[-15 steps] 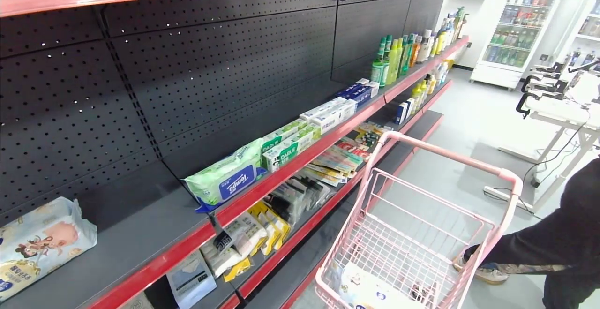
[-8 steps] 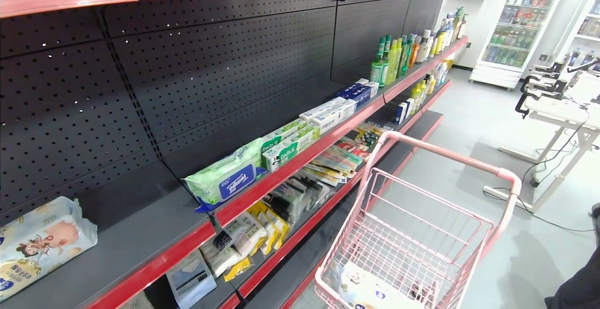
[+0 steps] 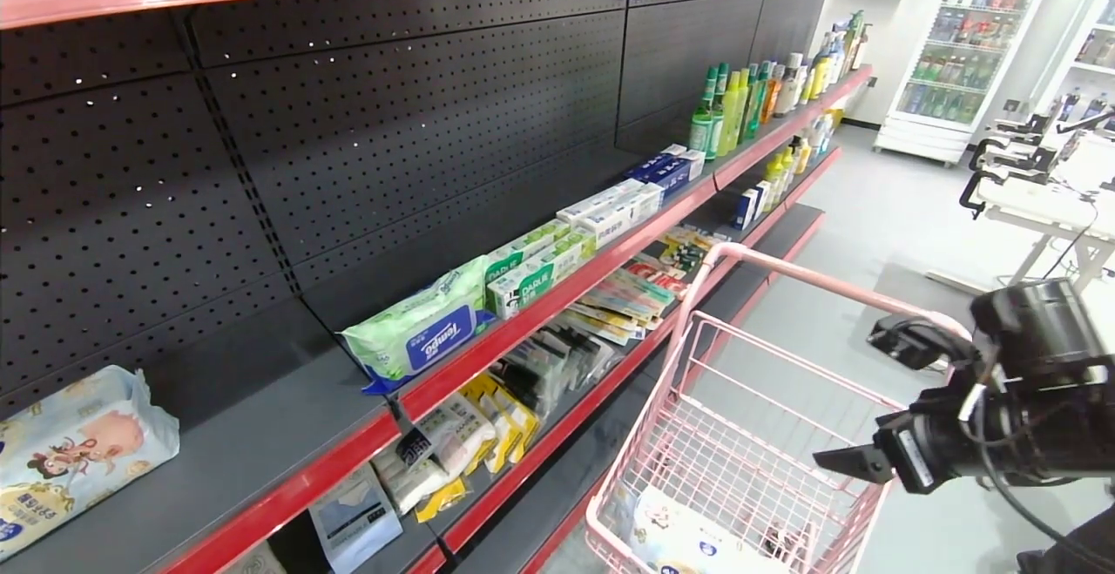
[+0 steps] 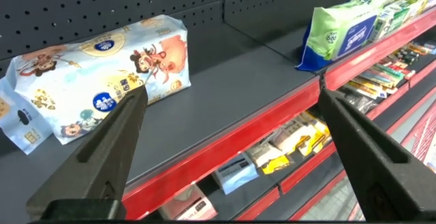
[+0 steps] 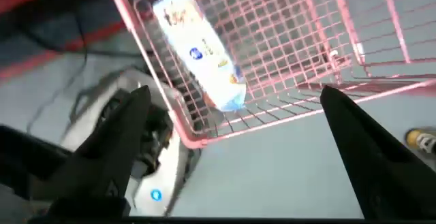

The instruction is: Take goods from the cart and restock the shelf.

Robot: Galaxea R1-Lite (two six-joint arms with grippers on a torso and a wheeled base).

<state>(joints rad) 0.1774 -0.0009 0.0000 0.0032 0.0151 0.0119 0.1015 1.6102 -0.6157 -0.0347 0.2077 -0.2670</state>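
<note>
Tissue pack [image 5: 197, 54] lies in the pink cart [image 3: 827, 284] below the right gripper [image 3: 871, 400], jaws wide apart. Likely light, soft, film-slick: pinch across its narrow middle.

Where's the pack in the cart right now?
Head view, lower right: the pack lies flat on the floor of the pink cart, at the end nearest the robot, opposite the handle.
</note>
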